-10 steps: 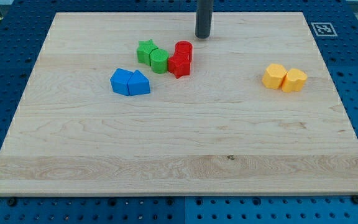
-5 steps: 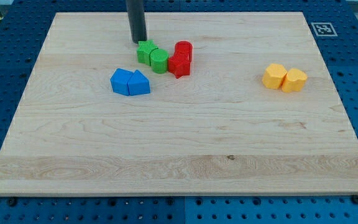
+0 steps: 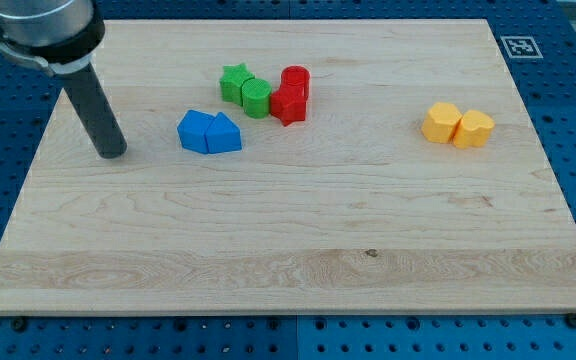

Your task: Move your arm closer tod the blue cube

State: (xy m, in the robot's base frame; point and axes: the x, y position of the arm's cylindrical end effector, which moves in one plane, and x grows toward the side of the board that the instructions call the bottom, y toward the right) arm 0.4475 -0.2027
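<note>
Now my tip (image 3: 114,154), a smooth dark rod with no pincer, rests on pale wood-grain board (image 3: 298,250), left of the blue cube (image 3: 196,131).

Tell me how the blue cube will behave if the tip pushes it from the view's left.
The blue cube looks rigid with a flat base, so it should slide on the board rather than roll or tip. It touches a second blue block on its right, so both would probably move together. My tip stands apart, to its left.
</note>
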